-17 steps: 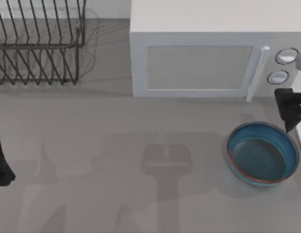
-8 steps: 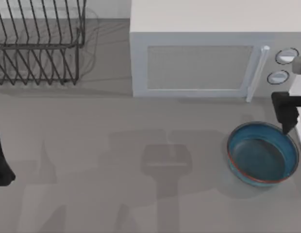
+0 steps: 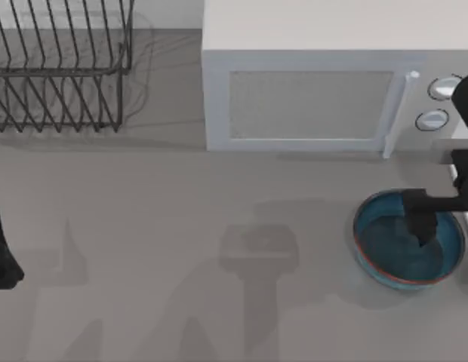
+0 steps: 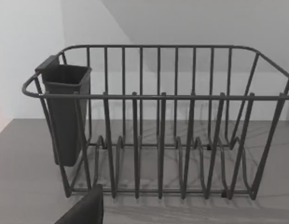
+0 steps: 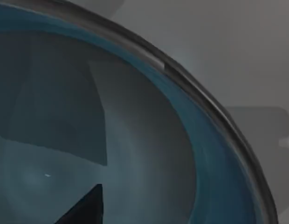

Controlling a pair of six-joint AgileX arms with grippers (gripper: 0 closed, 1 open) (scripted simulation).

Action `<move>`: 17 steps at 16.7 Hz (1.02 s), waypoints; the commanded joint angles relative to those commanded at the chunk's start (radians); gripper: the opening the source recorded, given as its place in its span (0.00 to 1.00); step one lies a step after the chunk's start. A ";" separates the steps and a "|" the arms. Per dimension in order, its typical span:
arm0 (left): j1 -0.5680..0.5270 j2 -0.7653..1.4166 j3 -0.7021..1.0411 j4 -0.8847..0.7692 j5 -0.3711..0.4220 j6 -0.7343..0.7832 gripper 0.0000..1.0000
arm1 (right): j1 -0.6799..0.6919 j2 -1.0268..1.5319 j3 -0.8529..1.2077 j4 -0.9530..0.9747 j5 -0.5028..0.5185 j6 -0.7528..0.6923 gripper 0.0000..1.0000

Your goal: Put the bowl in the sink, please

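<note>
One round glossy teal bowl [image 3: 389, 253] under right hand [image 3: 421, 226], finger spread indiscernible.

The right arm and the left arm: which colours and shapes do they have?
In the top view the right gripper is matte black and blocky, on a black arm with a pale grey segment near the picture's right edge. The left gripper is a black, angular shape at the left edge. No cables or markings are visible.

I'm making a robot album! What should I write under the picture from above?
The right gripper reaches over the blue bowl in front of the microwave.
</note>
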 joint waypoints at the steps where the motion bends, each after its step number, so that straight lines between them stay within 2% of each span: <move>1: 0.000 0.000 0.000 0.000 0.000 0.000 1.00 | 0.000 0.005 -0.008 0.010 0.000 0.000 1.00; 5: 0.000 0.000 0.000 0.000 0.000 0.000 1.00 | 0.000 0.005 -0.009 0.011 0.000 0.000 1.00; 17: 0.000 0.000 0.000 0.000 0.000 0.000 1.00 | 0.000 0.005 -0.009 0.011 0.000 0.000 0.10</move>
